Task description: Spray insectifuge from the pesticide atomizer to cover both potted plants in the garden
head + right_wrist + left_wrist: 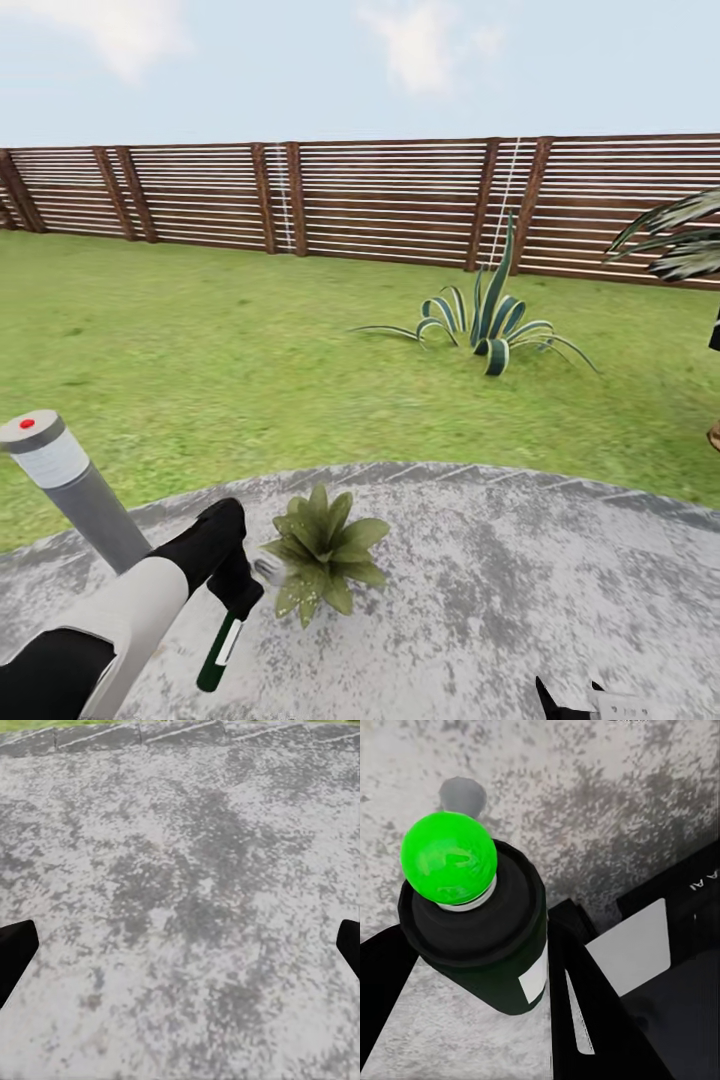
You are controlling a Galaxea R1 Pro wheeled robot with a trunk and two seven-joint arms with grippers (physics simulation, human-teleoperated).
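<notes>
The pesticide atomizer (222, 645) is gripped in the left pincer (236, 590), beside a potted plant (322, 550) on the patio (500, 590). The right pincer (180, 949) is held wide open, empty.

White left arm (120, 610), black end effector (232, 580)

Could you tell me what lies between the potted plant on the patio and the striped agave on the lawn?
Nothing stands between the potted plant and the agave: the head view shows bare patio paving, then open lawn.
</notes>
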